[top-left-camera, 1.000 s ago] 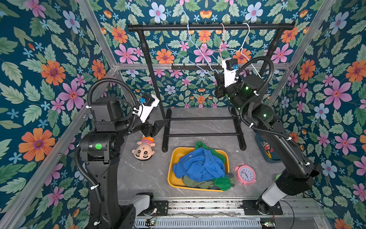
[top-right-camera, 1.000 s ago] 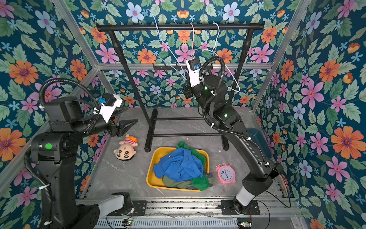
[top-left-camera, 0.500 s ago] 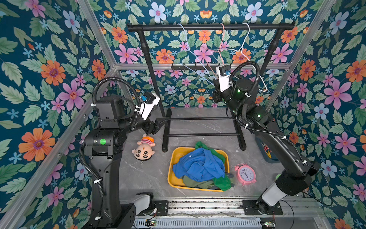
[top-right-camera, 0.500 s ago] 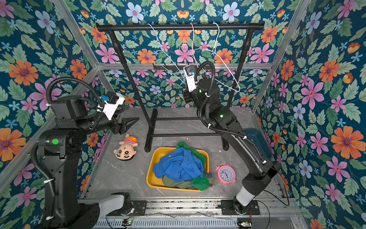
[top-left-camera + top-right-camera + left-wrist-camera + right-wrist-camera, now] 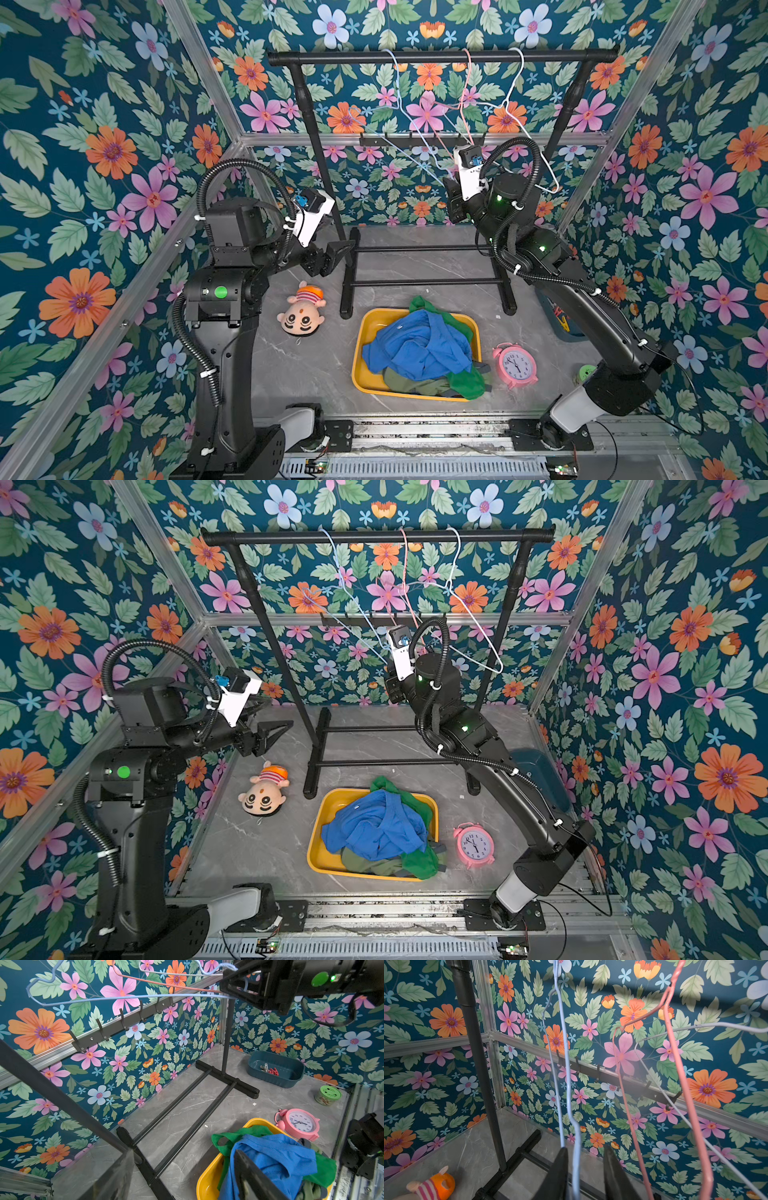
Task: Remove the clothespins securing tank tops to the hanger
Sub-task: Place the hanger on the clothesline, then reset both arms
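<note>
Right wrist: right gripper (image 5: 585, 1147) sits spread around the blue hanger (image 5: 568, 1084), not pinching; I'd back straight off, no snagging.

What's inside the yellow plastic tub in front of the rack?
A crumpled blue tank top on top, a bright green one and an olive one beneath it. The floor of the tub is covered.

Pink alarm clock (image 5: 515, 365), plush doll (image 5: 302, 311), green-lidded tin (image 5: 329, 1094)

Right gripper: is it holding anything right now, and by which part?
Nothing is gripped. The right gripper is open; the blue hanger wire runs between its parted fingers.
</note>
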